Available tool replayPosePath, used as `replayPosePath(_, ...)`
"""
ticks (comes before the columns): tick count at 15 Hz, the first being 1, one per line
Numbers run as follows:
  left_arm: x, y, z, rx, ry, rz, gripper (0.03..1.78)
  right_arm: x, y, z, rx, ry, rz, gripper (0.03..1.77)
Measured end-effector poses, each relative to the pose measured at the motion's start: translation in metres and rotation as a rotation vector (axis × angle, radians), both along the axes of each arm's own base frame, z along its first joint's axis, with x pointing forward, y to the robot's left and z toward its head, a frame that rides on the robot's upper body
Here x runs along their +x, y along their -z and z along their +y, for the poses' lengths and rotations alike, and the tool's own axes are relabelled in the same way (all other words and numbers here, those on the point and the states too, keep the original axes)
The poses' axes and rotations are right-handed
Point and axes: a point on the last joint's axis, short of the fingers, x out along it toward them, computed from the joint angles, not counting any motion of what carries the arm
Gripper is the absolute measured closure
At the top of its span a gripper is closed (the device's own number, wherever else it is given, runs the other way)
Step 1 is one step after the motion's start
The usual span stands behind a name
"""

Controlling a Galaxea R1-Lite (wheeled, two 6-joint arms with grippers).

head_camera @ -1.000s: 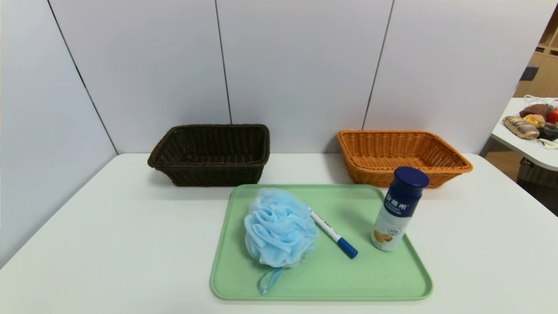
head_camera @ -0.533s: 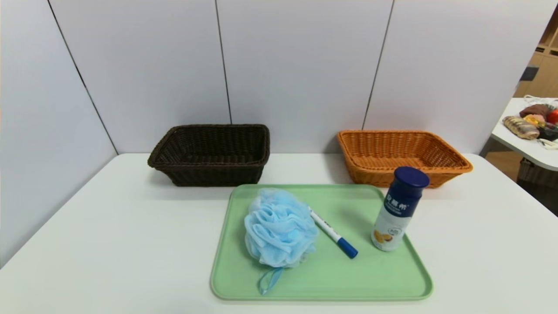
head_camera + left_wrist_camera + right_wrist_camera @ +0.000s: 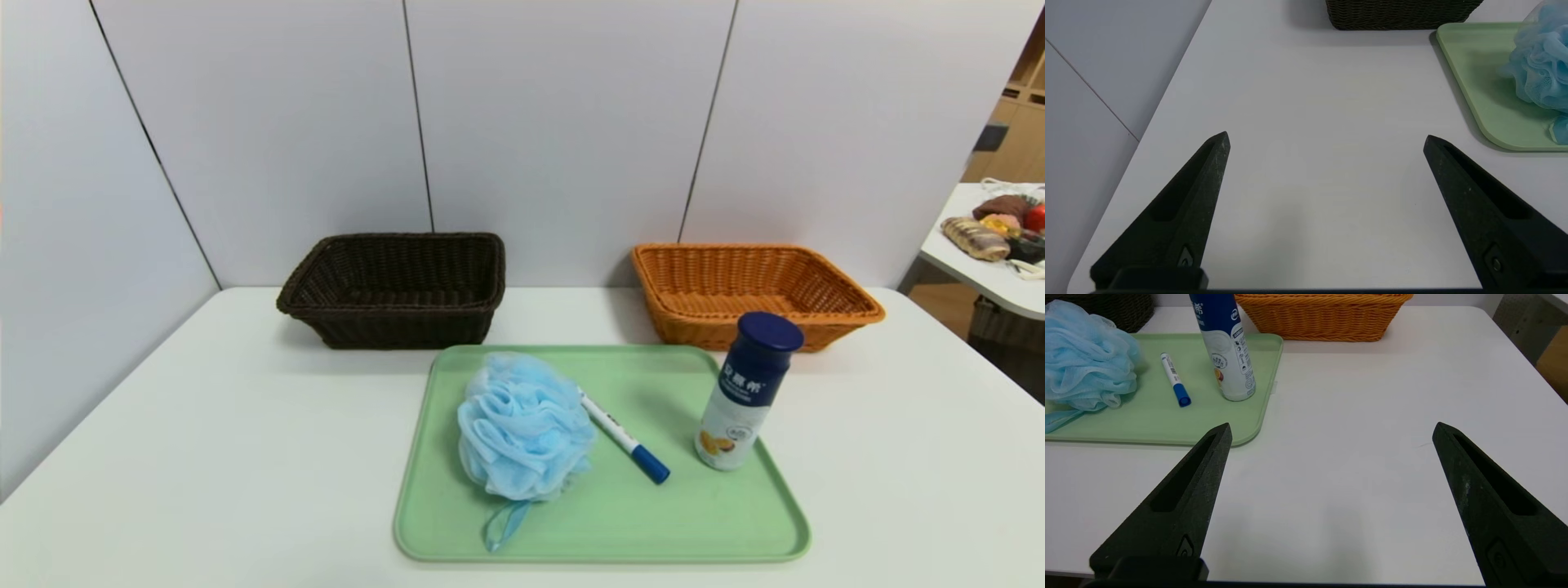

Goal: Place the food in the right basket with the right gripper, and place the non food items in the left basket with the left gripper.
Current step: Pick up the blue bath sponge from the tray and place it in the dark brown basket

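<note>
Both the left gripper and right gripper hover over the counter, jaws wide apart.

"安慕希" on the bottle

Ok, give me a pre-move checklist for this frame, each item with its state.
- Left tool open and unloaded, over bare table: ok
- Right tool open and unloaded, over bare table: ok
- Bottle upright on the tray: ok
- Bath sponge and marker in the dark basket: not ok, both on tray
- Bottle full or empty: cannot tell
</note>
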Motion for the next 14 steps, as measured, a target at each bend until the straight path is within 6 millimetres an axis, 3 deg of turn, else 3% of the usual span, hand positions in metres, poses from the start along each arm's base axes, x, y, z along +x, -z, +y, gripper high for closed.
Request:
replayPosePath(3, 0.026, -0.027, 0.000, 0.004, 0.007, 0.098, 0.12, 0.014, -0.016, 0.000, 0.001, -0.026, 0.077, 0.10)
replayPosePath(8, 0.089, -0.064, -0.002, 0.030, 0.101, 0.259, 0.12, 0.045, -0.040, 0.001, 0.004, -0.076, 0.211, 0.10)
replayPosePath(14, 0.147, -0.071, -0.008, 0.023, 0.347, 0.301, 0.12, 0.080, -0.058, 0.003, 0.008, -0.114, 0.329, 0.10)
